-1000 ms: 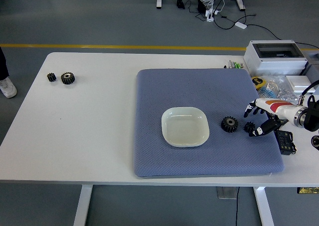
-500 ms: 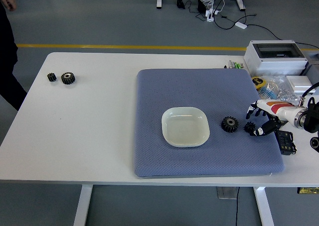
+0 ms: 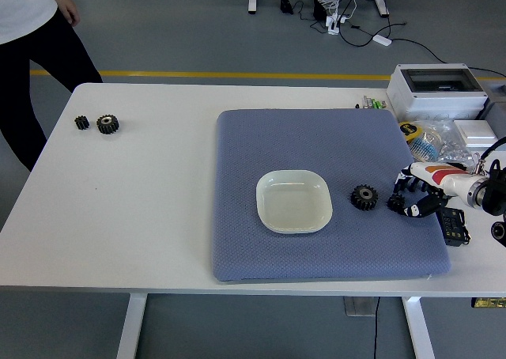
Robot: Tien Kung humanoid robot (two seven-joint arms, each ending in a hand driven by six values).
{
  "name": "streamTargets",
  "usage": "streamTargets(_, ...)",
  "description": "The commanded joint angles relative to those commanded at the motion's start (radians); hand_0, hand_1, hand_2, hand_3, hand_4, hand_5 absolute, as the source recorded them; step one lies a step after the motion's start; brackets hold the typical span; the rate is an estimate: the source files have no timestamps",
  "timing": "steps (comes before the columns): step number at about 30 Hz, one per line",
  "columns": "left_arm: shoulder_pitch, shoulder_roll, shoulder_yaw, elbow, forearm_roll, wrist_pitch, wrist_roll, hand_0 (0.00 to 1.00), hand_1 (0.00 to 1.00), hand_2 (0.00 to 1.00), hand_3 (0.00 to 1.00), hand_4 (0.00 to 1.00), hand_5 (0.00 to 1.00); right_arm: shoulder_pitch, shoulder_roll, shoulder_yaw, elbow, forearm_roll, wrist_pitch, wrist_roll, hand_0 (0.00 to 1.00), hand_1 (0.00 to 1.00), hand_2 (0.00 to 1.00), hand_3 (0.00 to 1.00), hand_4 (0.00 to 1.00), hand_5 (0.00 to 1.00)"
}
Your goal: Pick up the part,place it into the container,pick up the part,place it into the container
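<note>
**Right hand curled around the small gear at the mat's right edge**

The right hand (image 3: 413, 198) reaches in from the right, low over the blue mat (image 3: 316, 244), its black fingers (image 3: 406, 184) curled around a small black gear (image 3: 394, 203); whether the gear is lifted or resting on the mat cannot be told. Just left of the hand lies a larger black gear (image 3: 364, 197), apart from it. Further left sits the white dish (image 3: 293, 202), empty. Far to the left, on the bare white table (image 3: 134, 217), lie two more gears (image 3: 100, 123). A person (image 3: 32, 35) stands at the table's far left corner. Behind the hand is a grey box (image 3: 439, 90).
</note>
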Motion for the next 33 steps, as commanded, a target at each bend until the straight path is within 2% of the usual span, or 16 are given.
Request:
streamTargets(7,0.004,0.0,0.0,0.0,0.002,0.0,0.001,0.713,0.691,0.737,0.612,0.753,0.698,-0.004,-0.003,-0.005,-0.005,0.003,0.001,0.001,0.53,0.58,0.647,0.547,0.861,0.274)
streamTargets(8,0.005,0.001,0.0,0.0,0.002,0.0,0.001,0.713,0.692,0.736,0.612,0.753,0.697,-0.004,-0.003,-0.005,-0.005,0.005,0.0,0.002,0.414,0.507,0.582,0.534,0.822,0.254)
streamTargets(13,0.005,0.001,0.002,0.0,0.003,0.0,0.001,0.713,0.692,0.736,0.612,0.753,0.697,-0.007,-0.003,-0.007,-0.006,0.011,-0.008,0.011,0.414,0.507,0.582,0.534,0.822,0.254)
streamTargets(14,0.005,0.001,0.003,0.0,0.003,0.0,0.001,0.713,0.692,0.735,0.611,0.753,0.697,-0.008,-0.004,-0.007,-0.005,0.012,-0.009,0.013,0.297,0.462,0.54,0.512,0.794,0.256)
streamTargets(19,0.002,0.001,0.001,0.0,0.005,0.0,0.001,0.713,0.692,0.735,0.611,0.753,0.697,-0.011,-0.009,-0.007,-0.004,0.018,-0.014,0.02,0.297,0.462,0.54,0.512,0.794,0.256)
streamTargets(20,0.001,0.001,-0.001,0.0,0.007,0.0,0.001,0.713,0.692,0.736,0.611,0.752,0.697,-0.011,-0.011,-0.006,-0.003,0.02,-0.015,0.022,0.239,0.433,0.519,0.505,0.773,0.267)
streamTargets(31,-0.001,-0.001,-0.009,0.0,0.012,0.0,0.002,0.713,0.692,0.736,0.611,0.752,0.698,-0.01,-0.015,0.002,0.005,0.036,-0.012,0.019,0.212,0.427,0.515,0.502,0.77,0.271)
streamTargets(32,-0.002,-0.001,-0.009,0.0,0.012,0.0,0.002,0.713,0.692,0.736,0.611,0.752,0.698,-0.01,-0.015,0.003,0.006,0.037,-0.012,0.018,0.261,0.437,0.526,0.51,0.783,0.261)
streamTargets(33,-0.002,-0.001,-0.009,0.0,0.012,0.001,0.002,0.713,0.692,0.736,0.611,0.752,0.698,-0.011,-0.015,0.009,0.007,0.038,-0.011,0.018,0.261,0.437,0.526,0.51,0.783,0.261)
